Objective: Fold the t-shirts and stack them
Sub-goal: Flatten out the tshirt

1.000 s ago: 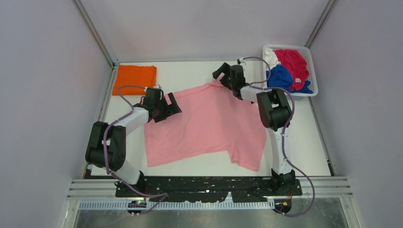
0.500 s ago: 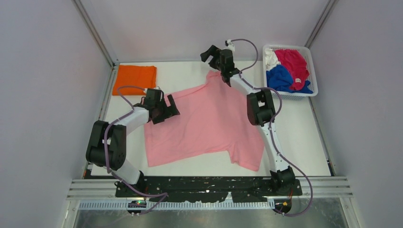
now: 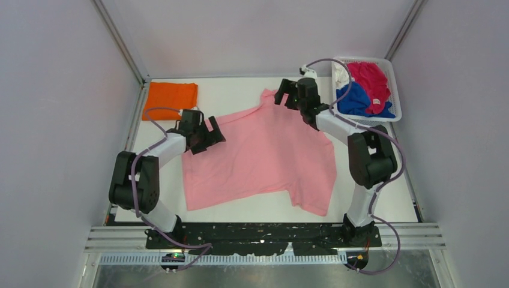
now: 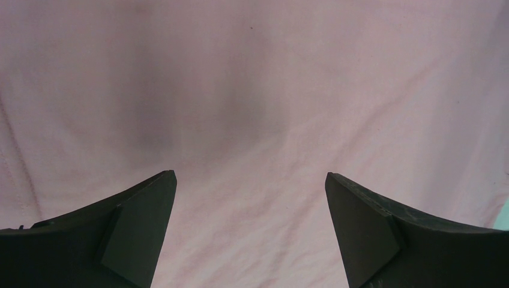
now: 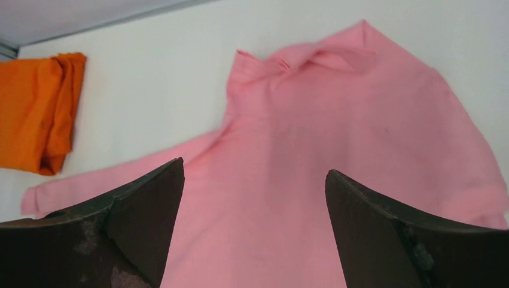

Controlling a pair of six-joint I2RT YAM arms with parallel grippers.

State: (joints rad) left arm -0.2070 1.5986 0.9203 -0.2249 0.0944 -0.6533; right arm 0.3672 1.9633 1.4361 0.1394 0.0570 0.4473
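A light pink t-shirt (image 3: pixel 264 156) lies spread flat in the middle of the table. My left gripper (image 3: pixel 210 133) is open over its hem end; in the left wrist view (image 4: pixel 251 180) pink cloth (image 4: pixel 252 90) fills the frame between the spread fingers. My right gripper (image 3: pixel 286 96) is open and empty above the shirt's far corner; the right wrist view (image 5: pixel 255 171) shows the pink shirt (image 5: pixel 336 138) below. An orange t-shirt (image 3: pixel 170 99) lies folded at the back left, also in the right wrist view (image 5: pixel 42 108).
A white mesh basket (image 3: pixel 360 58) at the back right holds a royal blue shirt (image 3: pixel 354 99), a magenta-red shirt (image 3: pixel 372 81) and a white shirt (image 3: pixel 343 72). Grey walls close the table on three sides.
My right arm rose toward the back wall, then came back down and right, open over the shirt's far corner, which now lies stretched out further back. The left arm barely moved.
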